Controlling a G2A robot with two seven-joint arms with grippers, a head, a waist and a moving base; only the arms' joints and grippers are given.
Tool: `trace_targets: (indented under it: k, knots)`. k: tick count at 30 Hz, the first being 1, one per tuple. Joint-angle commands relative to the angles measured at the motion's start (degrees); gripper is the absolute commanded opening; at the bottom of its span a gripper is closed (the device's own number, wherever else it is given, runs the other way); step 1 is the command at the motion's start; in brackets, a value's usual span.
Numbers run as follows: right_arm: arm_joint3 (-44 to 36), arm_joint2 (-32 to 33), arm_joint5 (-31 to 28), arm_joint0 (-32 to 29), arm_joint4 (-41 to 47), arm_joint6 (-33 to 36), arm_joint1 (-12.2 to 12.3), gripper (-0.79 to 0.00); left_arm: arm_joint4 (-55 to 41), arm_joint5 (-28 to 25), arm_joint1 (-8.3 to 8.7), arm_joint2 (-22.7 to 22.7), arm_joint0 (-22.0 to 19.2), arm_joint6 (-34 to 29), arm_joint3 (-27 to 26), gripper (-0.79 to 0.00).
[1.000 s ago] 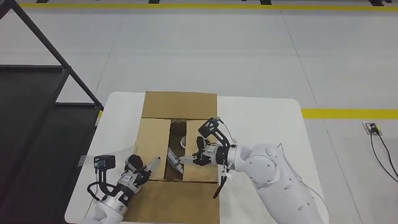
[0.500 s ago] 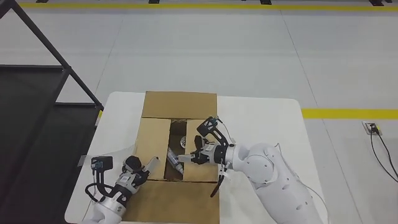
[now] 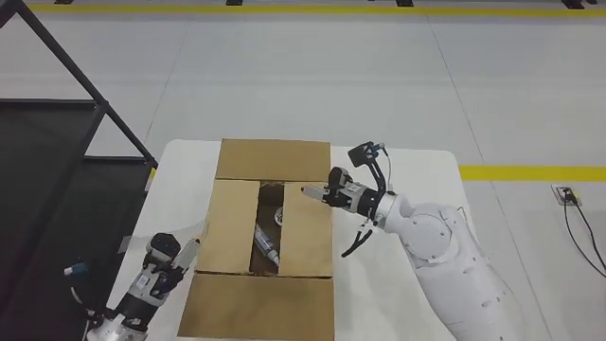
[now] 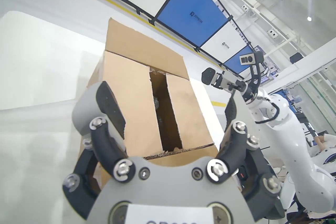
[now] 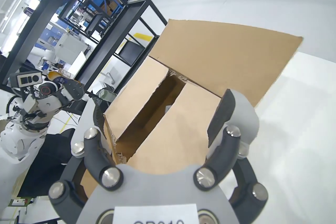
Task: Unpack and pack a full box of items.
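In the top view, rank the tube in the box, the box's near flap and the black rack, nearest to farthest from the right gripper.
1. tube, inside the box
2. near flap, on the robot's side
3. black rack, far left

Spread left hand (image 4: 168, 97), cardboard box (image 4: 131, 83) beyond

Left gripper (image 4: 168, 107), right gripper (image 5: 161, 107): jaws apart

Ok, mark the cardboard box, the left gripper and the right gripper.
cardboard box (image 3: 232, 227), top view, on a folded-in flap.
left gripper (image 4: 168, 97), left wrist view, midway between its fingertips.
right gripper (image 5: 162, 100), right wrist view, midway between its fingertips.
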Motion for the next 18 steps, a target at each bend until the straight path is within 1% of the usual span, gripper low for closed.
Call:
trace_targets:
  k: [1,5,7,9,11,13,15,18]
  knots:
    - [0.0,0.0,-0.1,0.0,0.0,0.0,0.0,0.000,-1.3,-3.5,0.17,-3.4,3.0,-0.7,-0.3,0.000]
    - [0.0,0.0,-0.1,0.0,0.0,0.0,0.0,0.000,-5.1,-8.8,0.32,-9.5,8.2,-1.4,0.6,0.000]
    - [0.0,0.0,-0.1,0.0,0.0,0.0,0.0,0.000,-5.8,-10.3,0.42,-12.1,10.1,-2.4,1.4,0.000]
    - [0.0,0.0,-0.1,0.0,0.0,0.0,0.0,0.000,-6.9,-11.6,0.59,-13.6,11.4,-4.6,2.5,0.000]
    - [0.0,-0.1,0.2,-0.9,0.8,-1.3,0.0,0.000,-8.1,-12.3,0.83,-14.2,11.8,-7.7,3.8,0.000]
    - [1.6,0.0,0.6,-0.7,1.9,-2.9,-0.1,0.000,-9.4,-12.7,1.10,-14.3,11.5,-10.4,5.0,0.000]
    - [4.2,-0.2,0.1,0.6,4.3,-4.1,-0.3,0.000,-10.1,-12.6,1.41,-14.0,10.8,-13.5,6.3,0.000]
    - [9.6,-1.1,0.3,3.7,4.8,-5.9,-0.7,0.000,-9.4,-11.8,1.72,-12.9,9.5,-16.0,8.4,0.000]
